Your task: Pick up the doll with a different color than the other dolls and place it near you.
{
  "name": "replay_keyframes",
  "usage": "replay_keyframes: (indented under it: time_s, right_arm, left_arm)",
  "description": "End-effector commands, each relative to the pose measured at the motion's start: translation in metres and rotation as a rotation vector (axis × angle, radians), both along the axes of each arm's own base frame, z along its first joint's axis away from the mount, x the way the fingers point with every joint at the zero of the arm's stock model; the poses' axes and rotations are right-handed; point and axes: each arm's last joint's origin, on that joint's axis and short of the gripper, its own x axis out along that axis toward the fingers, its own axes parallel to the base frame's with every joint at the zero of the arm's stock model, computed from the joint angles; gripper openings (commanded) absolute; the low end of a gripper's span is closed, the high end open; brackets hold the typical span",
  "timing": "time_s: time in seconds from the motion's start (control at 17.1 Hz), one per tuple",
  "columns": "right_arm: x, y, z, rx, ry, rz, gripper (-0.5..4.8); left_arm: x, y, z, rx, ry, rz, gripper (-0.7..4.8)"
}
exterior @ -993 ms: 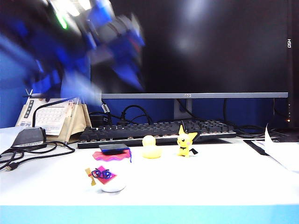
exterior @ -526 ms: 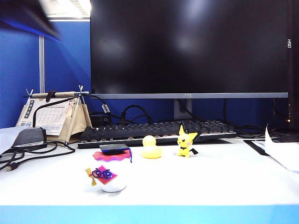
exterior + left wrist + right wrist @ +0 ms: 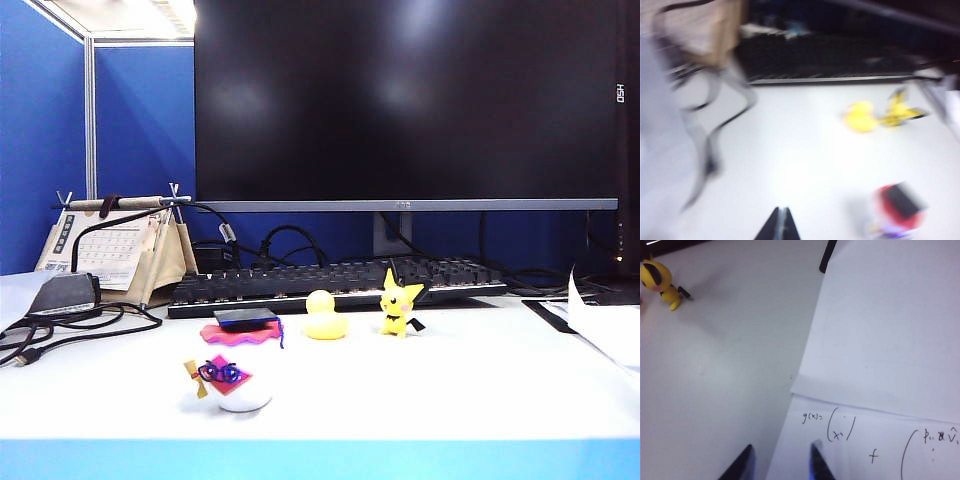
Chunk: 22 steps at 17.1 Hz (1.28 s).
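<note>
Three dolls stand on the tabletop: white doll nearest, duck and eared figure behind. My left gripper, jaws shut and empty, hangs above, the white doll off aside. My right gripper, jaws open, hovers over paper.

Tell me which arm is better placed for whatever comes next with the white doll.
Probably left. The left gripper, fingers shut, looks over the table with the white doll close by, wearing its cap. The right gripper, fingers apart, hangs over paper near the yellow pointy-eared doll.
</note>
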Motion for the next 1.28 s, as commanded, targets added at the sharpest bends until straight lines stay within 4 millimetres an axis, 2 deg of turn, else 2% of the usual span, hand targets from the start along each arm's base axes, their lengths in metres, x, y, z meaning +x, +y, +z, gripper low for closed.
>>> replay_keyframes:
  time_s: [0.06, 0.29, 0.53, 1.28]
  right_arm:
    - [0.000, 0.000, 0.000, 0.009, -0.011, -0.001, 1.44]
    - [0.001, 0.000, 0.002, 0.012, -0.032, -0.011, 1.44]
    - [0.001, 0.000, 0.002, 0.012, -0.033, -0.010, 1.44]
    - [0.001, 0.000, 0.002, 0.016, -0.031, -0.003, 1.44]
  left_arm:
    - [-0.004, 0.007, -0.012, -0.001, 0.063, 0.093, -0.05]
    - [-0.002, 0.006, -0.022, 0.029, 0.077, 0.113, -0.05]
    - [0.000, 0.003, -0.042, 0.063, 0.120, 0.126, -0.05]
    - [0.000, 0.003, -0.042, 0.087, 0.114, 0.111, -0.05]
